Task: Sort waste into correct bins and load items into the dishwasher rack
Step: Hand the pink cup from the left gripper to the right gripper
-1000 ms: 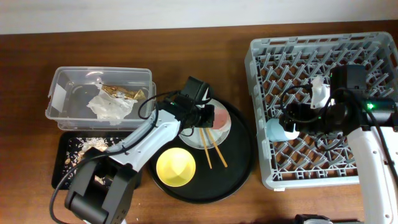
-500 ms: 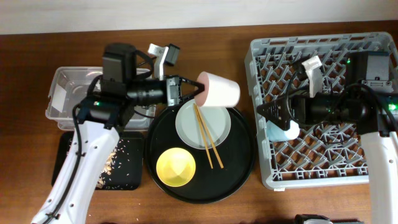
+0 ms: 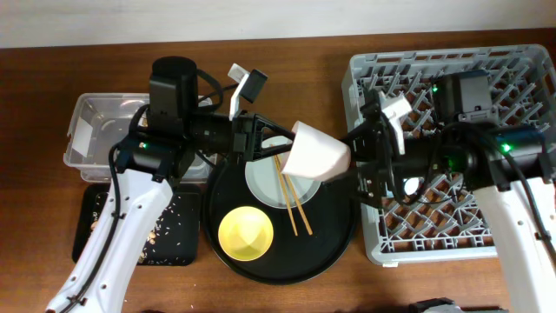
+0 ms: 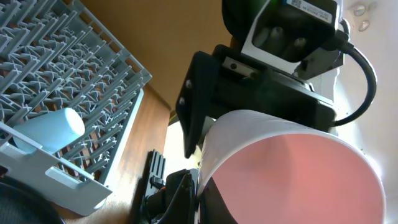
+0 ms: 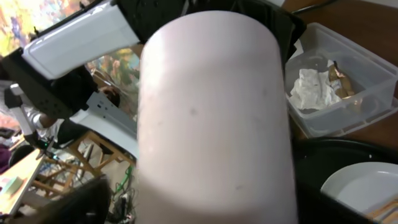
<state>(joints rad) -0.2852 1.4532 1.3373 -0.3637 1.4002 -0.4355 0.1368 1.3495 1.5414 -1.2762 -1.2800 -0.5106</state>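
My left gripper (image 3: 282,143) is shut on the rim of the small pink cup (image 3: 317,149) and holds it on its side above the white round plate (image 3: 263,187). One finger is inside the rim in the left wrist view (image 4: 199,199). My right gripper (image 3: 356,165) is open, with its fingers either side of the cup's base; the cup (image 5: 214,118) fills the right wrist view. The light-blue cup (image 4: 46,130) lies in the grey dishwasher rack (image 3: 521,78). The wooden chopsticks (image 3: 294,204) lie across the plate. The yellow bowl (image 3: 246,233) sits in front of it.
Plate and bowl stand on a large round black tray (image 3: 334,235). The clear box (image 3: 87,130) at the left holds the white tissue (image 5: 314,87) and the gold-brown wrapper (image 5: 339,78). The shallow black tray (image 3: 174,239) holds beige scraps.
My left gripper has carried the pink cup up from the plate. My right gripper has left the blue cup in the rack and moved left until its fingers flank the pink cup's base.
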